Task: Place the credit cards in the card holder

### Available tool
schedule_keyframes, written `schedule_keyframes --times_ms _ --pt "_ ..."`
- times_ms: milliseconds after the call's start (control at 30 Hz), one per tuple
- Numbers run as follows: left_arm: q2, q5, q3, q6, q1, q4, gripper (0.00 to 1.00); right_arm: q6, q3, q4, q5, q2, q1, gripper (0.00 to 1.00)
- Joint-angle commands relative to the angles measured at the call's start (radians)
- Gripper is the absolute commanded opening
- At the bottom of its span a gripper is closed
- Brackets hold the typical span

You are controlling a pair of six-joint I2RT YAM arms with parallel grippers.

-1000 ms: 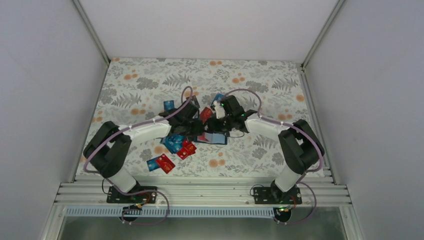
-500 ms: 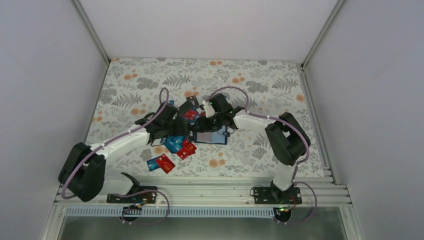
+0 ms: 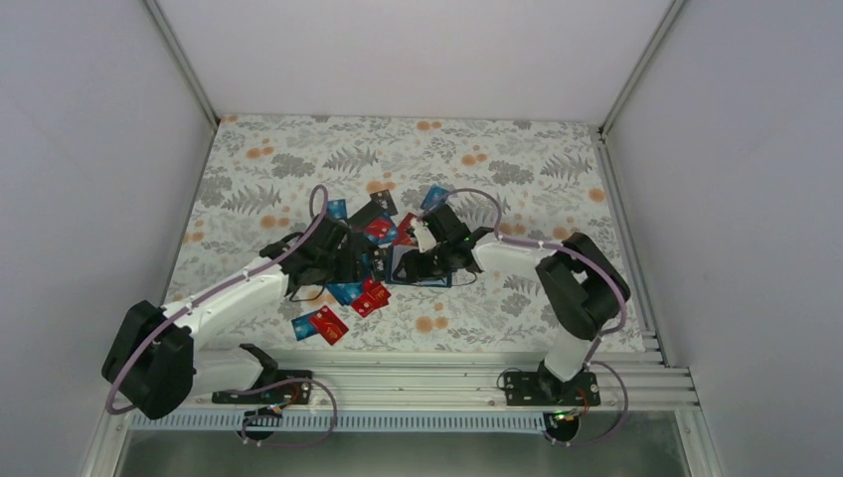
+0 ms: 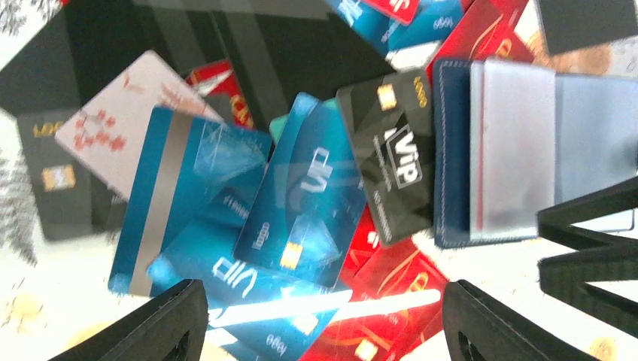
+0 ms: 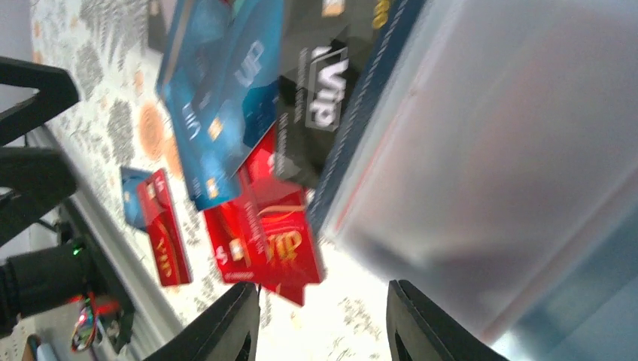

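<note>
Left claw [image 4: 323, 320] stands wide, nothing between its fingers, above the heap of credit cards [image 4: 312, 180] at mid-bench [image 3: 497, 159]. Right claw [image 5: 323, 323] stands partly open and empty over the card holder [image 5: 361, 128]. It lies open just right of the heap, with a black VIP card [image 4: 391, 150] against its edge.

We list: top view, high and behind, covering the table [image 3: 298, 149]; both wrist views, close, looking down, sharing cards [image 4: 308, 188] and holder [image 4: 451, 150].

At the desk's [image 3: 497, 159] middle, the left hand [image 3: 345, 258] and right hand [image 3: 425, 260] flank scattered credit cards [image 3: 363, 298], the card holder [image 3: 437, 280] just beside the right.
</note>
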Motion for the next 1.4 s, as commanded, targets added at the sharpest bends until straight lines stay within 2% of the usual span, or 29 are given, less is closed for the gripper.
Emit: schedule_keyframes --times_ms 0,167,267,400,533,733,1067,1200,1367 --pt "-0.055 -0.046 -0.013 -0.083 -0.039 -0.16 0.78 0.032 -0.058 0.051 -0.017 -0.097 0.056 0.45" --pt "-0.051 -0.091 -0.05 -0.225 -0.104 -0.254 0.78 0.074 -0.101 0.094 -0.033 -0.152 0.148 0.46" --pt "-0.046 -0.104 -0.104 -0.327 -0.116 -0.228 0.74 0.103 -0.109 0.12 -0.031 -0.149 0.207 0.47" --pt "-0.076 -0.156 -0.193 -0.435 -0.128 -0.164 0.73 0.136 -0.11 0.124 -0.007 -0.137 0.263 0.48" --pt "-0.089 -0.184 -0.25 -0.449 -0.129 -0.11 0.76 0.153 -0.132 0.119 0.019 -0.164 0.296 0.48" --pt "-0.062 -0.114 -0.302 -0.452 -0.148 -0.022 0.76 0.169 -0.177 0.106 0.053 -0.205 0.307 0.48" --pt "-0.061 -0.071 -0.312 -0.552 -0.322 0.006 0.76 0.217 -0.222 0.145 0.06 -0.245 0.326 0.49" --pt "-0.057 -0.085 -0.298 -0.603 -0.388 -0.005 0.76 0.244 -0.234 0.165 0.066 -0.249 0.343 0.49" --pt "-0.102 -0.204 -0.224 -0.642 -0.435 -0.132 0.76 0.261 -0.231 0.166 0.089 -0.256 0.366 0.49"
